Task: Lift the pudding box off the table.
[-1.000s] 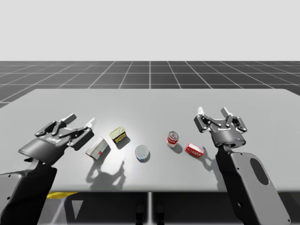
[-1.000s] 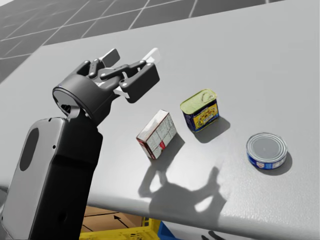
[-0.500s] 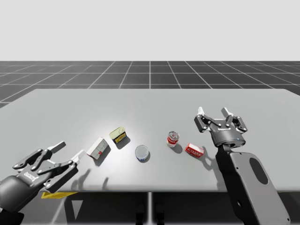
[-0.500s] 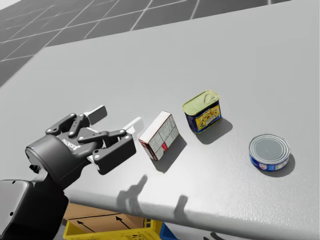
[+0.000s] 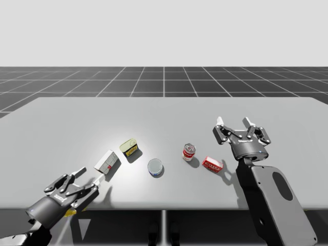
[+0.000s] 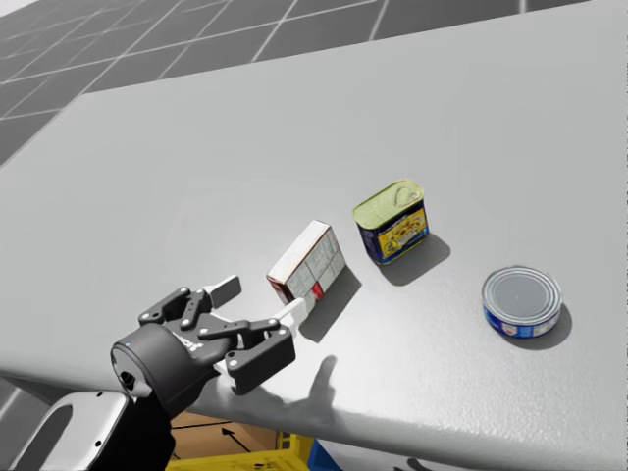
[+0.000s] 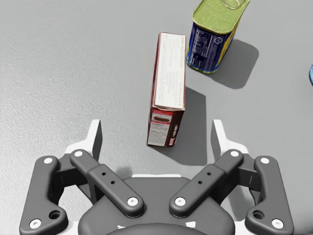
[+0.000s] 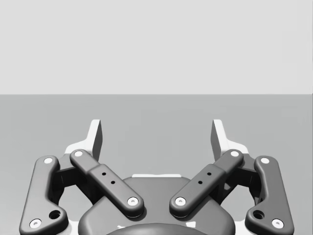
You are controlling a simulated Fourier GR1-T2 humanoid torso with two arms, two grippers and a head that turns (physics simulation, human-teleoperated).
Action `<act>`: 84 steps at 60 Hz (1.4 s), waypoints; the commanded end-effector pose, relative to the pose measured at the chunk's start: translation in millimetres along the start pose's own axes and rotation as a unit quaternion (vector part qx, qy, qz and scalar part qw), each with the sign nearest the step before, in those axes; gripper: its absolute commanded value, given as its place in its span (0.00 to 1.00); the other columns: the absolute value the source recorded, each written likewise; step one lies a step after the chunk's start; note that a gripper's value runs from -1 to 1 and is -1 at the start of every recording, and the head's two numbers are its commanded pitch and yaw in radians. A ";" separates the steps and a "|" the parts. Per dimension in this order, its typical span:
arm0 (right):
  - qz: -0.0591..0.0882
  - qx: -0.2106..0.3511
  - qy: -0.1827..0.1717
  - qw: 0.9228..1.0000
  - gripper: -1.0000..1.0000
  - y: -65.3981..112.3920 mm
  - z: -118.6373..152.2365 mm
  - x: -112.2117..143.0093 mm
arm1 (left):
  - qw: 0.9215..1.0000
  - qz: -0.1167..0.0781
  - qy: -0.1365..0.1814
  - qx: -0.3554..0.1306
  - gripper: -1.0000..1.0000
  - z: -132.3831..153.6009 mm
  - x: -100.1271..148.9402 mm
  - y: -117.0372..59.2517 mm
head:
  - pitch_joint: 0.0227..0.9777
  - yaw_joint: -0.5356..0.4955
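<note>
The pudding box (image 5: 106,162), white with dark red ends, lies on its side on the grey table (image 5: 169,115), left of centre. My left gripper (image 5: 91,175) sits low at the table's near edge, just in front of the box (image 6: 307,263). In the left wrist view my left gripper (image 7: 156,134) is open, and the near end of the box (image 7: 168,73) lies between the fingertips without touching either. My right gripper (image 5: 233,123) is open and held up over the right side of the table, with nothing in it (image 8: 156,132).
A blue tin with a yellow lid (image 5: 129,147) stands just behind the box. A flat round blue can (image 5: 155,167), a red-and-white can (image 5: 188,152) and a small red box (image 5: 212,164) lie to the right. A yellow crate (image 6: 245,459) sits under the table's edge.
My left arm has dropped from beside the box to the table's near edge, and its open gripper has come up to the box's near end. The right arm has stayed put.
</note>
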 end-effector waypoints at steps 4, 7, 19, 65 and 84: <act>0.003 -0.001 -0.001 1.000 0.00 -1.0 -1.1 -0.6 | 1.000 -0.005 -0.003 0.006 0.00 -27.3 -8.7 -2.0 | 0.85 0.92; 0.004 -0.001 -0.001 1.000 0.00 -1.3 -1.1 -0.7 | 1.000 -0.009 -0.004 0.007 0.00 -32.5 -7.3 -3.6 | 0.85 0.92; 0.004 -0.001 -0.001 1.000 0.00 -1.9 -1.1 -0.5 | 0.999 -0.019 -0.016 0.019 0.00 -52.5 2.1 -7.5 | 0.85 0.91; 0.004 -0.006 -0.004 1.000 0.00 -5.8 -1.4 0.4 | 0.999 -0.036 0.011 -0.007 1.00 -57.6 -9.5 -15.2 | 0.45 0.95; 0.010 -0.008 -0.006 1.000 0.00 -7.0 -1.9 -0.2 | 0.998 -0.059 -0.022 -0.013 1.00 -48.4 29.5 -18.8 | 0.41 0.95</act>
